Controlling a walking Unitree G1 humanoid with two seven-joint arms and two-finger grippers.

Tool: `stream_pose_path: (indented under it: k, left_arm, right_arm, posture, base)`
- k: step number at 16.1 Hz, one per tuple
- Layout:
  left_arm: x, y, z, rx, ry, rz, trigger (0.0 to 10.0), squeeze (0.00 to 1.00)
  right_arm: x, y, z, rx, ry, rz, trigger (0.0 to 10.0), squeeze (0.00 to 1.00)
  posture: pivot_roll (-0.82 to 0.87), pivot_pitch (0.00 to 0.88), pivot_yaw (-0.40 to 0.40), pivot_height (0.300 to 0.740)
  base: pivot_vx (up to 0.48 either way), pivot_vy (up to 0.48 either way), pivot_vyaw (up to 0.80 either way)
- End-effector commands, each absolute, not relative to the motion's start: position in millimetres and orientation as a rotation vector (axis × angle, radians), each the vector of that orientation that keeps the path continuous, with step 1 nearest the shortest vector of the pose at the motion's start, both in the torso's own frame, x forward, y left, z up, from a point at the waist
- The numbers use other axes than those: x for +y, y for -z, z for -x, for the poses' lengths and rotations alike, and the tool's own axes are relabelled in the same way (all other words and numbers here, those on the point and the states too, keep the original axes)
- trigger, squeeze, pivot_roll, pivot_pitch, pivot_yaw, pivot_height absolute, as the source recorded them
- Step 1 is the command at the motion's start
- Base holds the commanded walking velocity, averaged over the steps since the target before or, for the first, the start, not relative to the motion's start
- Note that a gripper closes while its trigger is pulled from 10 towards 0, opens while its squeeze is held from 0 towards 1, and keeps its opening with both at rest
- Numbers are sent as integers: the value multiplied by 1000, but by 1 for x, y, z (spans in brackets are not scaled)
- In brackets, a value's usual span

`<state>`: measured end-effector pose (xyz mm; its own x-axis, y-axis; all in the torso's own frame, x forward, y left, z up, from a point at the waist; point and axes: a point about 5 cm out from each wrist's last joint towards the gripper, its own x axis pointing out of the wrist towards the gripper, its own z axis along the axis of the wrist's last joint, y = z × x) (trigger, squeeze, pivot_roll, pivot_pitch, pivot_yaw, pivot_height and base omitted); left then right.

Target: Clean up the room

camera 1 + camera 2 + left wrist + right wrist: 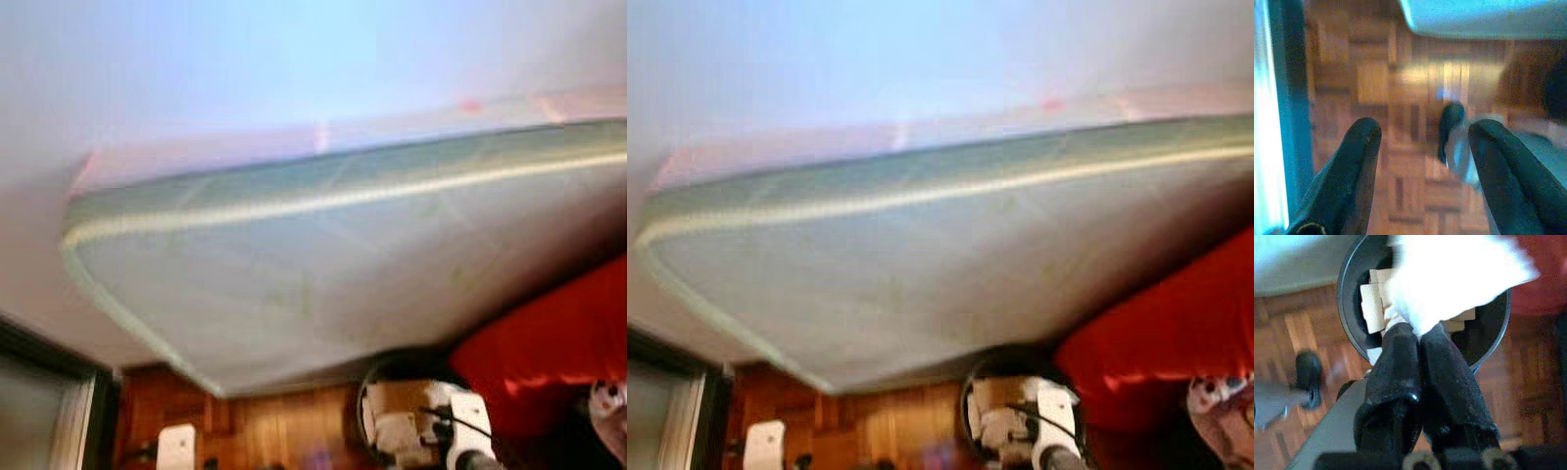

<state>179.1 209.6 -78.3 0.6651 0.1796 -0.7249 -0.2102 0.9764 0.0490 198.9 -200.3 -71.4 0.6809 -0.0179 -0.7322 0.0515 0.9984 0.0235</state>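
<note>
A round black bin stands on the parquet floor beside the bed, with pieces of brown cardboard inside. It also shows low in the head views as the bin. My right gripper hangs right above the bin, shut on a crumpled white paper that covers much of the bin's opening. My left gripper is open over bare floor with nothing between its fingers. The head views are blurred.
A pale green mattress with a white piped edge juts toward me, just above the bin. A red cloth mass lies right of the bin. A dark frame with glass runs along the left. My own black foot is on the floor.
</note>
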Motion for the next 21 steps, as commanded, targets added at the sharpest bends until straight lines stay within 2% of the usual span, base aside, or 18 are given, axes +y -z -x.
stream_pose_path:
  k: [1, 11, 18, 19, 20, 21]
  left_arm:
    - [205, 86, -165, 857, -228, 62, 10000, 0]
    - [207, 75, -179, 725, -216, 52, 10000, 0]
    - [210, 62, -189, 577, -211, 59, 10000, 0]
    - [210, 59, -189, 549, -208, 58, 10000, 0]
    - [210, 57, -188, 523, -208, 58, 10000, 0]
    - [211, 55, -187, 505, -208, 58, 10000, 0]
  right_arm:
    - [-209, 79, -180, 860, 80, -67, 10000, 0]
    - [-207, 76, -176, 733, 39, -130, 10000, 0]
    - [-216, 76, -162, 663, 121, -140, 10000, 0]
    - [-197, 46, -230, 558, 79, -116, 10000, 0]
    - [-183, 18, -274, 489, 56, -101, 10000, 0]
    - [-179, 10, -284, 468, 33, -87, 10000, 0]
  posture:
    - [-31, 229, -11, 740]
    - [-2, 287, 0, 740]
    - [54, 363, -1, 740]
    - [65, 375, -2, 740]
    - [80, 390, -1, 740]
    - [94, 407, -2, 740]
  base:
    - [0, 0, 0]
    - [0, 0, 0]
    - [0, 0, 0]
    - [0, 0, 0]
    - [0, 0, 0]
    - [0, 0, 0]
